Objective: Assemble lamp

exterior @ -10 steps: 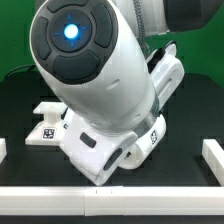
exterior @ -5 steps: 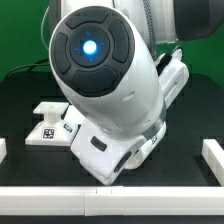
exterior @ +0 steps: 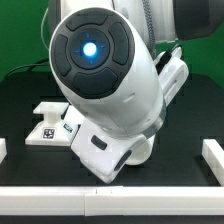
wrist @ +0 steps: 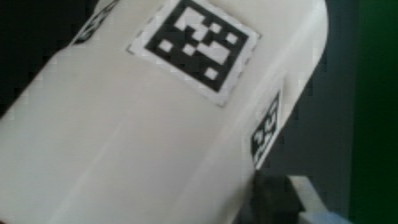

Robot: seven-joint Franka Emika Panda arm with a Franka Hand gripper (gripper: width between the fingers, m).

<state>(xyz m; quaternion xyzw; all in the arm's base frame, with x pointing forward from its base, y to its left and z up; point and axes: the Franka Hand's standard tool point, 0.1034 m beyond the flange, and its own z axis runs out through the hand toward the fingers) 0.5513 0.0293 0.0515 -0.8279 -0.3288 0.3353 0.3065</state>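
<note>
1. Close against the pincer (exterior: pixel 122 155) the shade (wrist: pixel 160 130) is seen, filling the wrist view; tags (wrist: pixel 199 40) are carried on its wall
2. The pincer's opening cannot be told: its fingers are hidden by the arm (exterior: pixel 100 70), so no hold is confirmed
3. The shade is judged light, stiff, hollow and smooth, likely slippery; a hold is best taken across the rim or narrow end
4. The base (exterior: pixel 45 112) is set on the table (exterior: pixel 190 110), off to the pincer's side and apart; it could be knocked by a swing that way

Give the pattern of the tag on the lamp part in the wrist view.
The tag: black squares on white, clearest in the wrist view.
</note>
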